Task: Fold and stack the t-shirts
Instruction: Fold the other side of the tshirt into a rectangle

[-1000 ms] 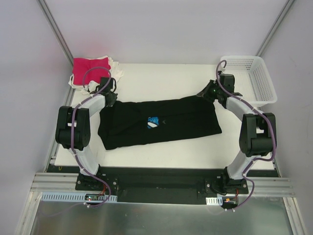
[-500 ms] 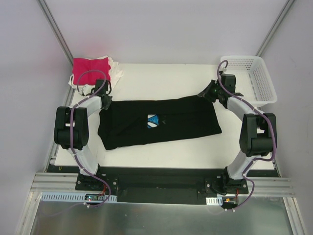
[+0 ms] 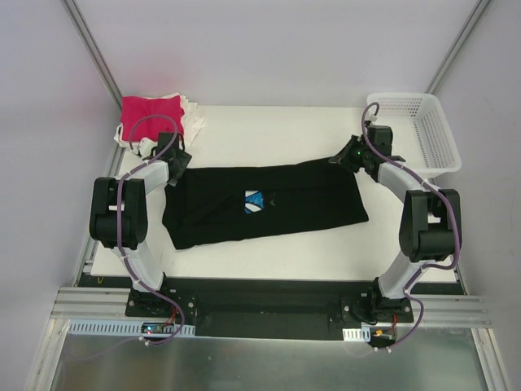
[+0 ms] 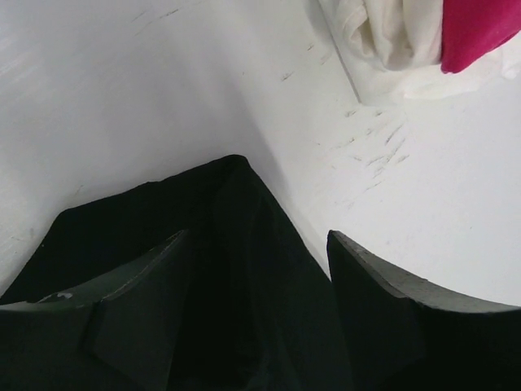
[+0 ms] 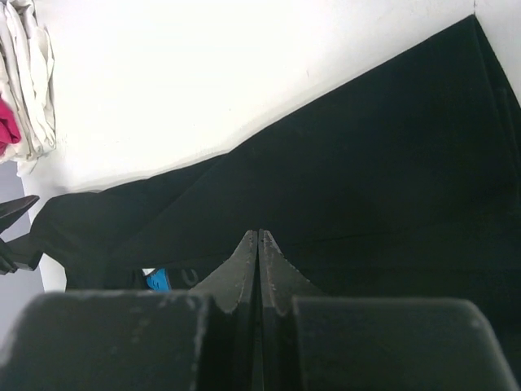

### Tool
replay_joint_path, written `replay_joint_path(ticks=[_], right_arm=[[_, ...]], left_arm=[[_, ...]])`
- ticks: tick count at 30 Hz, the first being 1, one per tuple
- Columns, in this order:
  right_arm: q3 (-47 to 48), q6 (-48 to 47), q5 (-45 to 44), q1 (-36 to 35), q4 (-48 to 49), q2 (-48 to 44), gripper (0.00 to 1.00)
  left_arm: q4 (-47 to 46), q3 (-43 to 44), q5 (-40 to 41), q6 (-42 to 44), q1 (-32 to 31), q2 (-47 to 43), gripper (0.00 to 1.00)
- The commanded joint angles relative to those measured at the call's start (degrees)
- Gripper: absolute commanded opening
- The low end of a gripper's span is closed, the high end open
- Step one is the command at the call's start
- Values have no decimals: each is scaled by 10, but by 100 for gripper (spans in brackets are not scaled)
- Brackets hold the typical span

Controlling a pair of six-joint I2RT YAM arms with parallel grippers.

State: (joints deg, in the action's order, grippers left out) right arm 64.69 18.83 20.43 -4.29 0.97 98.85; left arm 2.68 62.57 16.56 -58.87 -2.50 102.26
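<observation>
Jaws wide on my left gripper (image 4: 256,236), straddling the black shirt (image 3: 260,208) corner; my right gripper (image 5: 259,235) is shut but empty above that shirt.

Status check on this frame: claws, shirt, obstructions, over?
Left claw open, straddling far-left corner of black t-shirt. Right claw shut, holding nothing. Shirt part-folded lengthwise on table. Nothing in the way; pink shirt lies far-left.

No readable text anywhere; blue print (image 3: 256,201) on black t-shirt (image 3: 309,204) perhaps lettered, too small.
</observation>
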Motion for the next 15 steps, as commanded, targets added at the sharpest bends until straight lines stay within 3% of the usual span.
replay_joint_path(ticks=[1, 5, 15], right_arm=[[0, -4, 4, 3, 5, -46, 1], [-4, 6, 12, -15, 5, -62, 1], [17, 37, 34, -234, 25, 4, 7]], left_arm=[[-19, -13, -21, 16, 6, -41, 65], [-18, -17, -43, 33, 0, -103, 64], [-20, -56, -19, 94, -70, -241, 63]])
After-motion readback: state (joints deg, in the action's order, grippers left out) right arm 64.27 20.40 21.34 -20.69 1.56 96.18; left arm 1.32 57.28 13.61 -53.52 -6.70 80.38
